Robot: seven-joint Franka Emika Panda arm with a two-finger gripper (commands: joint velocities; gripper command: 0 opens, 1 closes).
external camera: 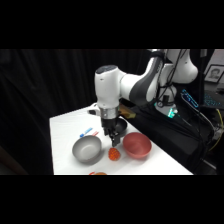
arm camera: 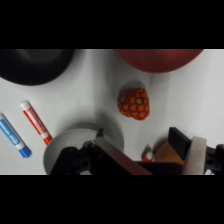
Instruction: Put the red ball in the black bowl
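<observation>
My end effector [external camera: 114, 143] hovers just above the red ball [external camera: 114, 155] at lower centre; I cannot tell its state.

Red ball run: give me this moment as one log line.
phase: approach | gripper: above red ball, not holding | red ball: on table, between grey bowl and red-pink bowl | black bowl: empty

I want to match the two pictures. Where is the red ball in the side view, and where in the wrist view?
Side view: the red ball lies on the table near the front edge, between the grey bowl and the red-pink bowl.
Wrist view: it sits right of centre, just below the red-pink bowl.
Shared landmark: the red-pink bowl, next to the ball in both views.
</observation>
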